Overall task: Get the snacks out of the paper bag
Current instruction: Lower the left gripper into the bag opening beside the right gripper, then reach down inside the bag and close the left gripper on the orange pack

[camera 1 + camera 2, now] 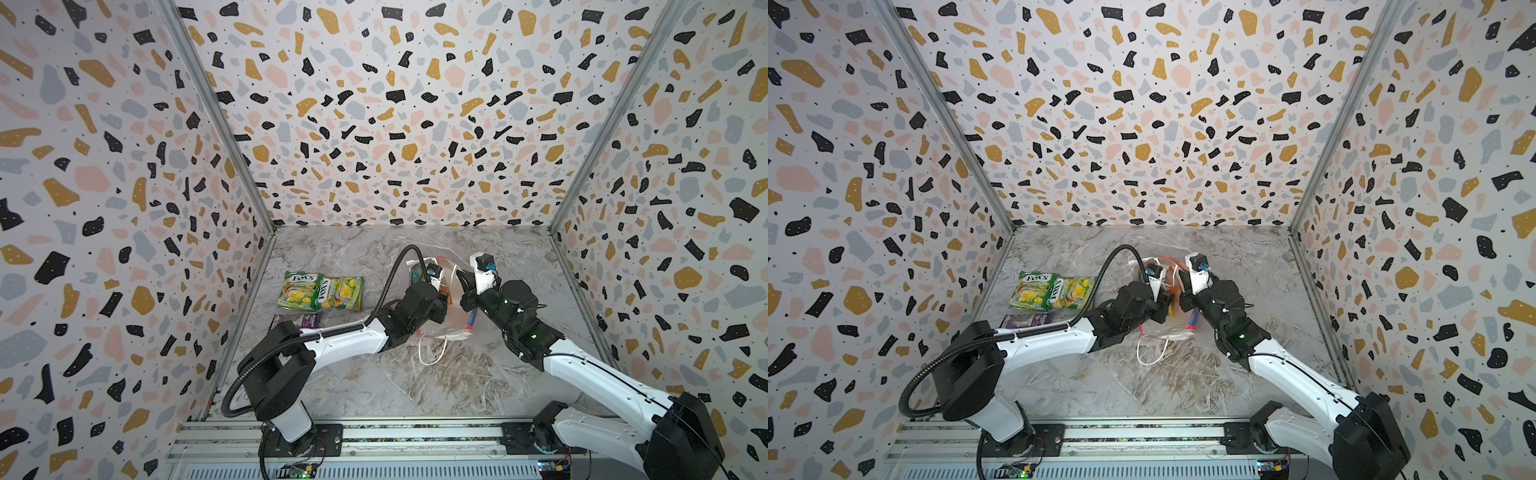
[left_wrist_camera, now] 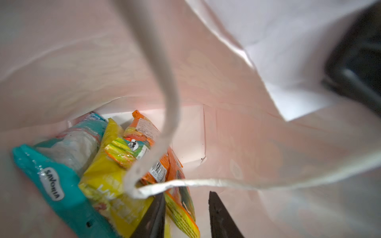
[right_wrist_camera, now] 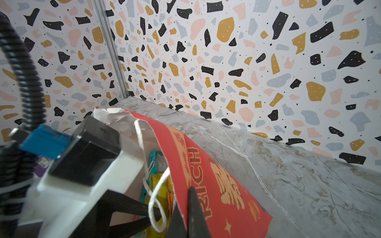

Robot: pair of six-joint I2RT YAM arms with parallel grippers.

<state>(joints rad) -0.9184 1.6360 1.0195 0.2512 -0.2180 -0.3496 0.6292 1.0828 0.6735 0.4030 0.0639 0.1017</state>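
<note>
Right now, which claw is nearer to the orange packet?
Left. The left claw straddles the orange packet inside the paper bag; the right claw pinches the bag's wall.

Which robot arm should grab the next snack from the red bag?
Left. The left claw is down inside the small red paper bag, jaws apart around the glossy orange snack packet. The right claw is shut on the bag's wall, so it looks busy keeping the bag open.

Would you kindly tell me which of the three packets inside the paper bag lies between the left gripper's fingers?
The orange packet: its edge runs between the left gripper's fingers, while the yellow packet and the teal packet lie off to one side.
</note>
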